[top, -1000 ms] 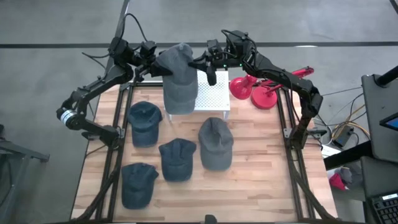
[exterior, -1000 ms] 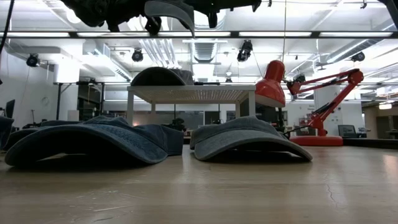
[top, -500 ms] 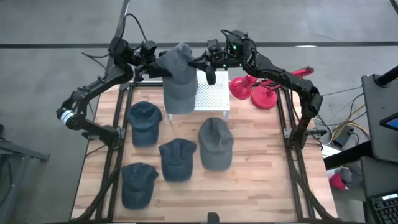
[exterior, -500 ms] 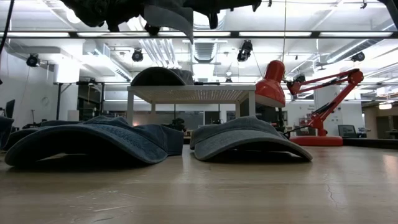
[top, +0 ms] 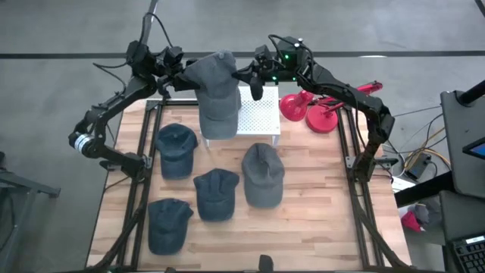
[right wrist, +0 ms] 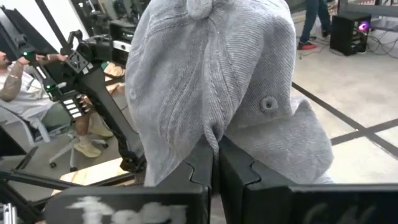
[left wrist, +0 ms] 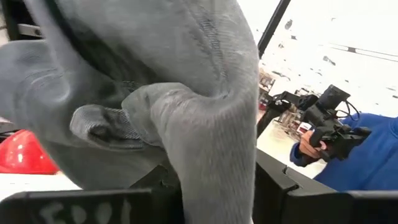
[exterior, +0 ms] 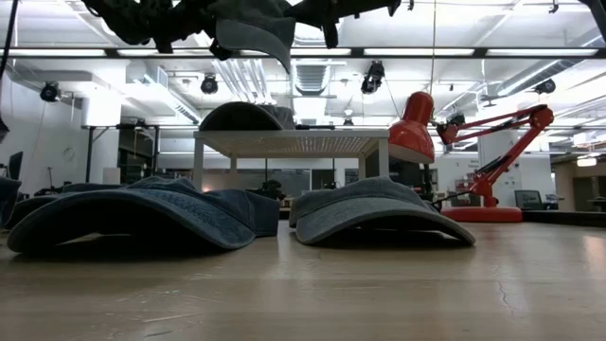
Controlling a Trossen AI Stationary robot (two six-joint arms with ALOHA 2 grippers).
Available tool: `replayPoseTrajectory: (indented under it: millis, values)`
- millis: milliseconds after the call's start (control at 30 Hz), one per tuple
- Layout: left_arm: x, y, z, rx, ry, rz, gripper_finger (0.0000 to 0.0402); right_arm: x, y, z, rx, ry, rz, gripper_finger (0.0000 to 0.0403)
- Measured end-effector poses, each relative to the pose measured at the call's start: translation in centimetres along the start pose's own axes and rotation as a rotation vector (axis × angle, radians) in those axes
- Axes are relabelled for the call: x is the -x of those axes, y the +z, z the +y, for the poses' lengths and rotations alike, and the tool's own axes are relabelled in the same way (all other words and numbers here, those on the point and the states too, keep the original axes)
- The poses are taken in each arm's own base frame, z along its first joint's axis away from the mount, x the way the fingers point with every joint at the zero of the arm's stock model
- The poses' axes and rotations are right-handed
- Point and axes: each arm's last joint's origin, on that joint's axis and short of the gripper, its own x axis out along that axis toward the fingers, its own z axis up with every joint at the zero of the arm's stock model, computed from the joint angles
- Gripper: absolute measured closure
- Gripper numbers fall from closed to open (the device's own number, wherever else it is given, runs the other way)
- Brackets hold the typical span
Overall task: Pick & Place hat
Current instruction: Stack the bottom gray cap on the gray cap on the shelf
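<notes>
Grey cotton hat (top: pixel 215 91) hangs above white perforated stand (top: pixel 260 115), pinched by right gripper (top: pixel 248 76); left gripper (top: pixel 176 70) half-parted, placement pending.

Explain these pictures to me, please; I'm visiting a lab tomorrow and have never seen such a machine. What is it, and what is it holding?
It is a robot with two dark arms at a wooden table, each ending in a two-finger claw. One picture looks straight down, one looks level across the tabletop, and two come from cameras on the arms' wrists. Four dark caps lie on the table, beside a white perforated stand and a red lamp. The right claw is shut on a grey hat, holding it up above the stand. The left claw is at the hat's other side, fingers apart with cloth between them; whether it grips is unclear. A person in blue shows in the room behind.
</notes>
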Motion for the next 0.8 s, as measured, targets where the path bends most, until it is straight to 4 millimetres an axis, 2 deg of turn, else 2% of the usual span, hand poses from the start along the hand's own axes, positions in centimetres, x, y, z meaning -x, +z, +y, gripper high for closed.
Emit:
replayPoseTrajectory:
  millis: [400, 800]
  values:
    - [0.3, -0.2, 0.1, -0.004, 0.011, -0.003, 0.0287, 0.1, 0.1, 0.2, -0.007, 0.007, -0.002, 0.0395]
    - [1.6, -0.3, 0.5, -0.004, 0.048, -0.007, 0.0287, 1.7, 1.0, 1.2, -0.017, 0.014, -0.011, 0.0395]
